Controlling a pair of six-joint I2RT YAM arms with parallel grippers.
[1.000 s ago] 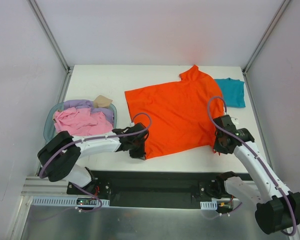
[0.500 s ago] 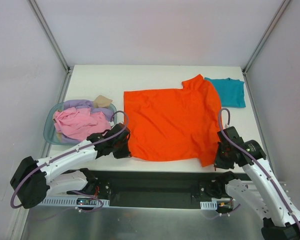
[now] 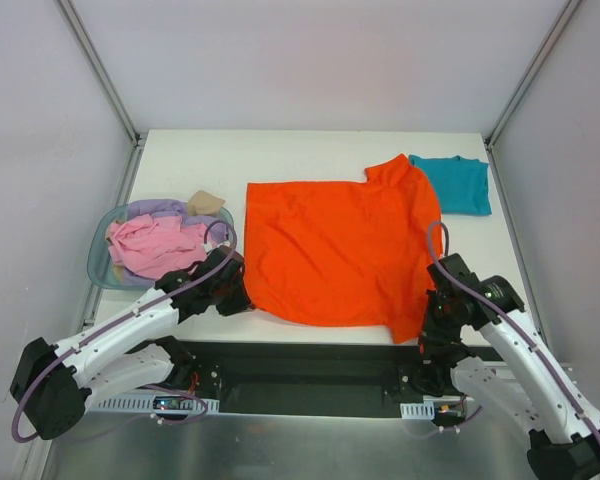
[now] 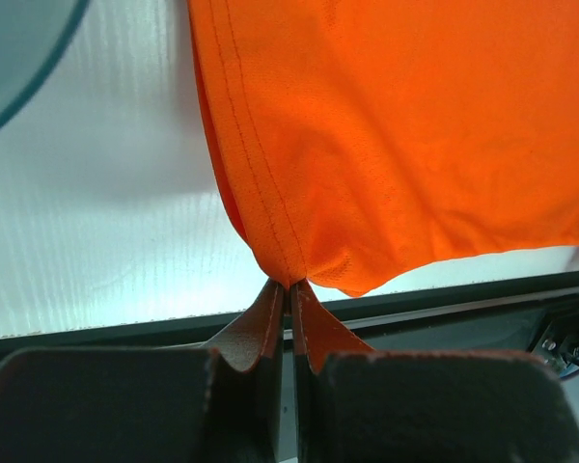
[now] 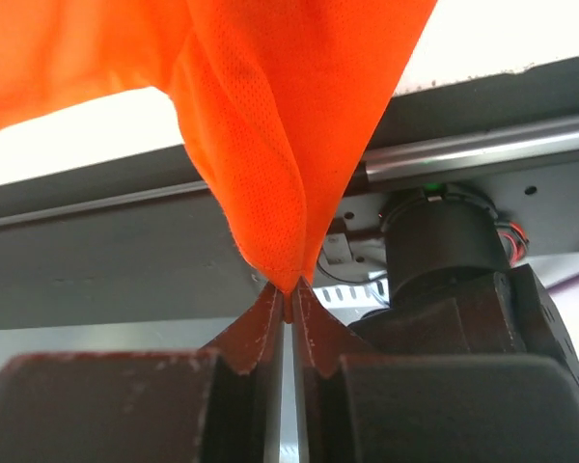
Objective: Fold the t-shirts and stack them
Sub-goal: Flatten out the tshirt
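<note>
A large orange-red t-shirt [image 3: 335, 245] lies spread across the middle of the white table, collar toward the far right. My left gripper [image 3: 242, 300] is shut on its near left corner [image 4: 291, 265]. My right gripper [image 3: 427, 328] is shut on its near right corner [image 5: 288, 260], which hangs past the table's front edge. A folded teal t-shirt [image 3: 458, 183] lies flat at the far right, partly under the orange one. Pink [image 3: 155, 245], lavender [image 3: 155, 209] and tan [image 3: 205, 203] shirts are piled in the basket.
A translucent blue plastic basket [image 3: 98, 262] stands at the table's left edge; its rim shows in the left wrist view [image 4: 24, 68]. The black base rail [image 3: 310, 365] runs along the table's front edge. Grey walls enclose the table on three sides.
Both grippers have pulled the orange shirt's near corners toward the front edge and leftward. The shirt has slid partly off the teal one and lies straighter. The right corner now overhangs the edge.
</note>
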